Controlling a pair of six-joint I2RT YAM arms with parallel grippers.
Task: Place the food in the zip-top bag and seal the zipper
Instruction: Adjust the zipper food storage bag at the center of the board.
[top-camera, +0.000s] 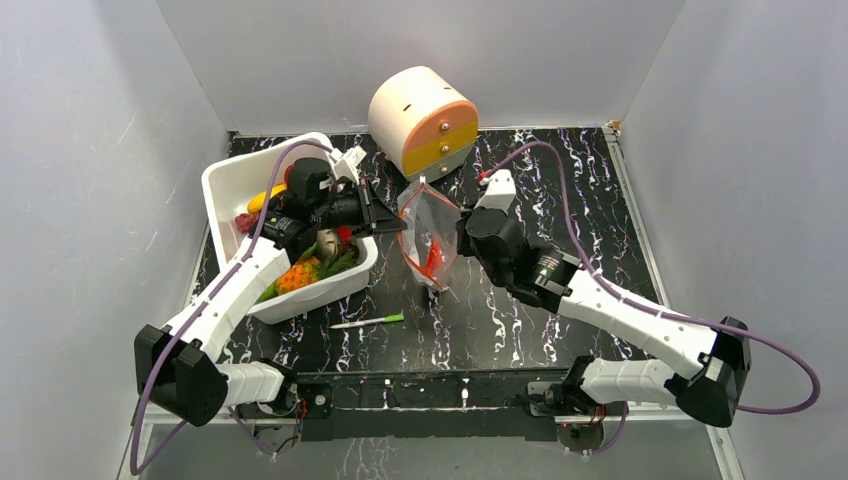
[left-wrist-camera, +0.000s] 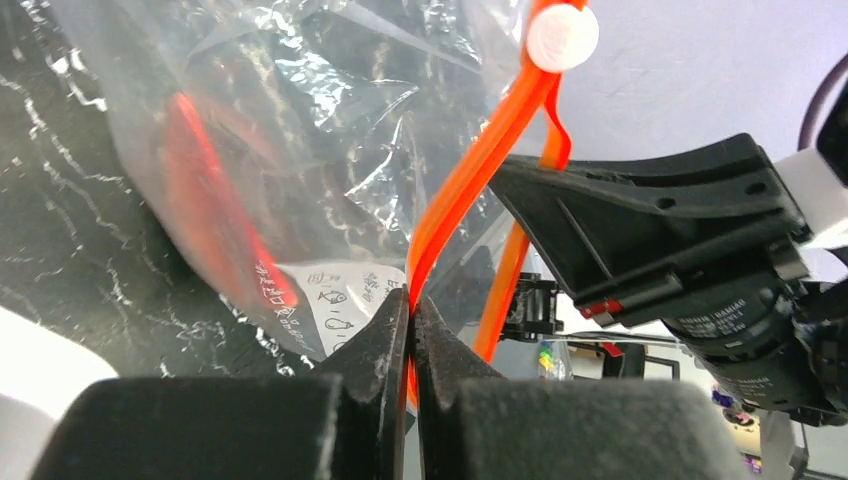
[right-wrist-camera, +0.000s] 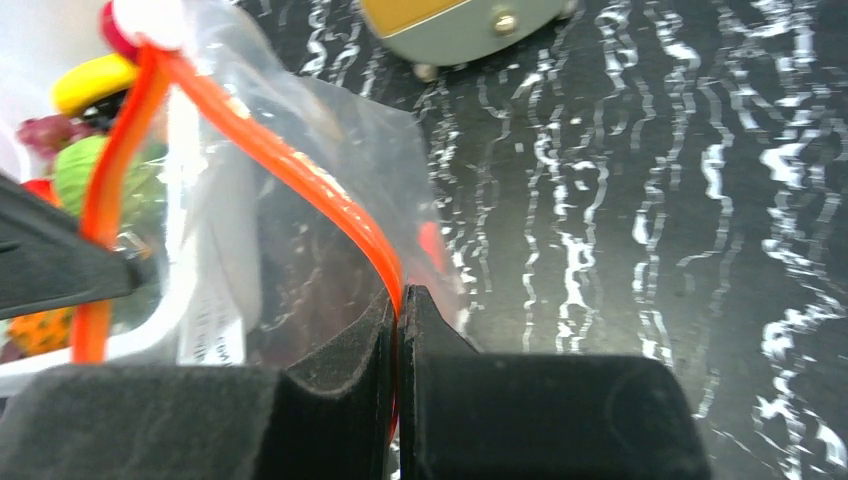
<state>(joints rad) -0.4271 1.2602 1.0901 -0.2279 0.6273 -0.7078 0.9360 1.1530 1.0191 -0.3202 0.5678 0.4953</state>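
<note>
Left hand (left-wrist-camera: 411, 310) and right hand (right-wrist-camera: 397, 300) each clamp one lip of the zipper (left-wrist-camera: 470, 180), holding the zip-top bag (top-camera: 428, 240) above the counter (top-camera: 600, 200). Spread gently, I'd judge (the strip could slip); food (top-camera: 300, 272) lies in the white bin (top-camera: 225, 185) beyond.

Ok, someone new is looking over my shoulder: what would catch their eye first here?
The zip-top bag held mid-table: the left gripper and right gripper are each shut on its orange zipper. Next, the white bin at left with colourful food in it, and a round cream-and-orange drawer unit at the back.
</note>
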